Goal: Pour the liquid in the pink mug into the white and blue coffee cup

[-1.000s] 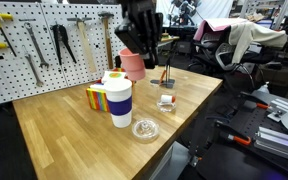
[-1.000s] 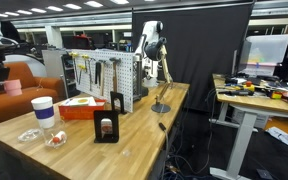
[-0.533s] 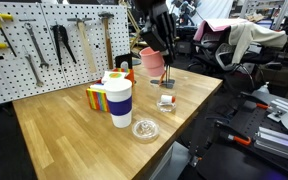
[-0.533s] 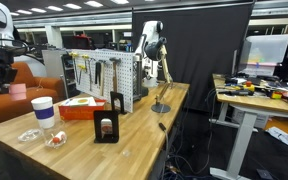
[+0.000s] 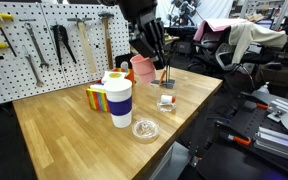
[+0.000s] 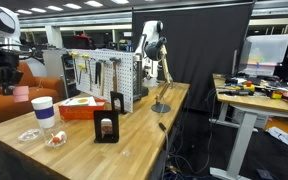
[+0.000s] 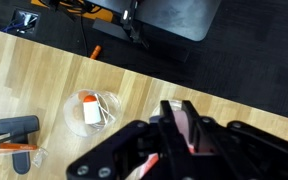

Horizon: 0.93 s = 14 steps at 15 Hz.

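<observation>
The pink mug (image 5: 141,69) hangs in the air, held by my gripper (image 5: 148,55), just above and beside the tall white and blue coffee cup (image 5: 118,99). The coffee cup stands upright on the wooden table with its white lid on. In an exterior view the mug (image 6: 21,94) is just left of and above the coffee cup (image 6: 43,112), under my gripper (image 6: 8,82). In the wrist view my gripper (image 7: 177,105) has its black fingers closed on the mug (image 7: 183,122). The liquid does not show.
A rainbow striped object (image 5: 96,98) stands behind the coffee cup. A clear glass dish (image 5: 145,129) and a small dish with a white and red item (image 5: 166,101) lie nearby; the latter shows in the wrist view (image 7: 77,122). A black stand (image 6: 108,128) and a pegboard (image 6: 102,72) are on the table (image 5: 64,145).
My gripper has carried the pink mug sideways, then back and down, closer to the top of the coffee cup. The coffee cup and dishes have not moved.
</observation>
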Each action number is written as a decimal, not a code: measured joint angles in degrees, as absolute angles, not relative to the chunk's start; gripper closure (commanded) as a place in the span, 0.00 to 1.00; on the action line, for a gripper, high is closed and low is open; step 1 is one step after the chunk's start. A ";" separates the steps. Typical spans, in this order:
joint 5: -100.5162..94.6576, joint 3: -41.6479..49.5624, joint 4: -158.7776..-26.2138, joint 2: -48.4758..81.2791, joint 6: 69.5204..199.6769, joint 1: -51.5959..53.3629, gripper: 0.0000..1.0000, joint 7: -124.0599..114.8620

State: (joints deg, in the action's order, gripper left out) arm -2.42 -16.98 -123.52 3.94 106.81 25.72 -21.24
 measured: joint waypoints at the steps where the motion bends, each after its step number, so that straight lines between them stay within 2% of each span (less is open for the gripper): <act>1: -2.42 -17.00 -123.43 3.93 106.64 25.70 0.85 -21.21; 2: -2.42 -17.02 -123.37 3.94 106.51 25.67 0.96 -21.20; 8: -5.73 -17.07 -121.62 5.68 104.74 25.31 0.96 -21.16; 14: -11.80 -17.02 -109.48 13.82 94.00 24.89 0.96 -16.55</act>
